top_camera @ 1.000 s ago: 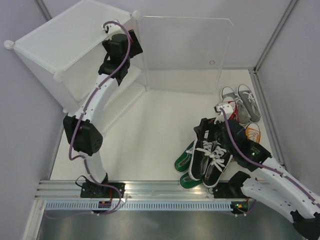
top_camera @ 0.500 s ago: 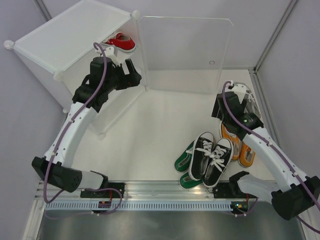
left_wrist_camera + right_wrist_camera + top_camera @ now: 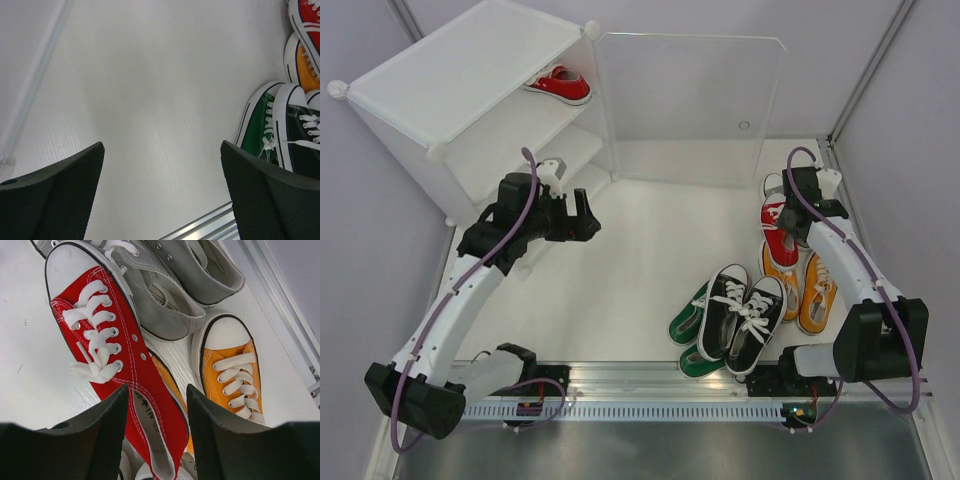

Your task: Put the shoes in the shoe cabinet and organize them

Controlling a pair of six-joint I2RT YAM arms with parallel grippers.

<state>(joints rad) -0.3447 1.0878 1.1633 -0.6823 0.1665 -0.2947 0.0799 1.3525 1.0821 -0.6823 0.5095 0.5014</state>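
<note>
One red shoe [image 3: 560, 85] stands on the top shelf of the white shoe cabinet [image 3: 450, 75]. Its mate, the other red shoe [image 3: 778, 248] [image 3: 115, 335], lies at the right, leaning on an orange shoe [image 3: 230, 365]. My right gripper [image 3: 788, 222] [image 3: 156, 390] is closing its fingers over this shoe's heel, and the shoe still rests on the floor. My left gripper [image 3: 582, 218] [image 3: 162, 145] hangs wide open over bare floor in front of the cabinet, holding nothing.
Grey shoes [image 3: 170, 300] lie behind the red one, near the right rail. The black pair [image 3: 740, 315] sits on top of green shoes [image 3: 688, 320] near the front edge. The orange pair [image 3: 817, 295] is right of them. The clear door panel [image 3: 690, 110] stands open at the back.
My left arm drew out of the cabinet, leaving a red shoe on the top shelf. My right arm moved from the black pair to the back right, and its jaws closed in on the red shoe.
</note>
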